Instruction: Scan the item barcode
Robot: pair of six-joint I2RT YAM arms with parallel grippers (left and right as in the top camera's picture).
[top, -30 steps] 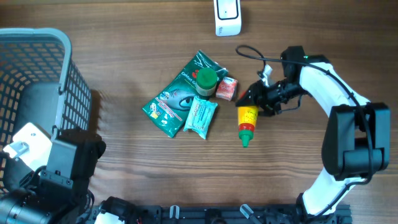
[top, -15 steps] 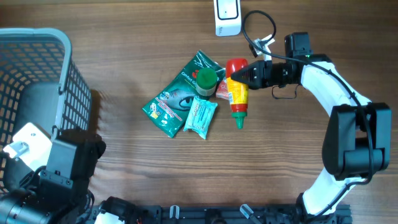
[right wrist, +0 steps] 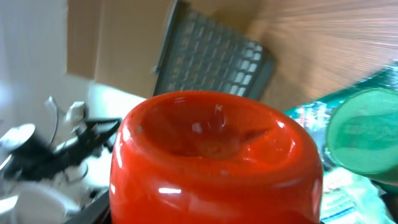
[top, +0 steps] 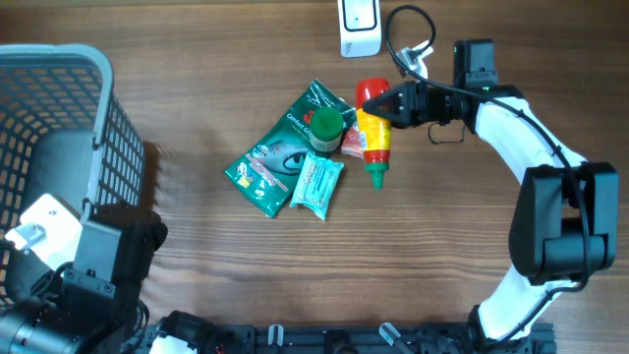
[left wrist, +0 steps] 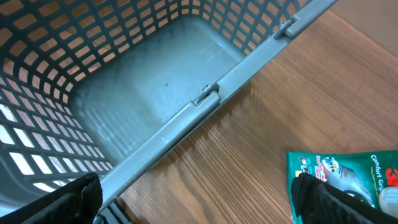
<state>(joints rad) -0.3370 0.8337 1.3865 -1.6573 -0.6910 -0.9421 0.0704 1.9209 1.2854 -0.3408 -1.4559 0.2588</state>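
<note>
Wood-grain table carries all items; positions below are referenced to the green pouch lying flat near its centre. Well to the left of the pouch stands the grey mesh basket, and the left wrist view shows nothing inside it. The white right arm reaches in from the right of the pouch, and the black left arm sits low and to the left of the pouch, beside the basket. The left gripper has its fingers spread wide with nothing between them, above the basket rim. The right gripper pinches the sauce bottle at its red base, which fills the right wrist view. The bottle, the item to be scanned, is just right of the pouch, red base toward the far edge of the table, yellow label facing up, green cap pointing toward the robot; contact with the table cannot be confirmed. The white scanner stands beyond the pouch at the far edge, near the bottle base. A teal sachet overlaps the lower right edge of the pouch. A green-lidded jar rests on the upper right part of the pouch. A small red packet lies between the jar and the bottle.
</note>
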